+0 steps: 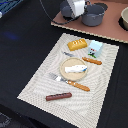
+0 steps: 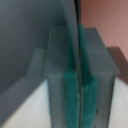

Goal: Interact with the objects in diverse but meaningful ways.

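At the back of the exterior view, my gripper [image 1: 75, 7] hangs over a grey saucepan [image 1: 66, 12], beside a grey pot [image 1: 94, 15]. In the wrist view, the teal pads [image 2: 71, 97] of the gripper [image 2: 79, 75] are pressed onto a thin grey wall [image 2: 70, 30], which looks like the saucepan's rim. On the striped placemat [image 1: 35, 85] lie a yellow bread block [image 1: 77, 44], a pale blue carton [image 1: 95, 48], a white tube [image 1: 75, 68] on a round plate [image 1: 65, 64], and a brown sausage stick [image 1: 58, 96].
The saucepan and pot stand on a pinkish-brown board [image 1: 107, 31]. A bowl [image 1: 124, 19] sits at the board's edge on the exterior view's right. A wooden-handled knife [image 1: 92, 61] and a wooden-handled fork [image 1: 70, 81] lie by the plate. Black table surrounds the mat.
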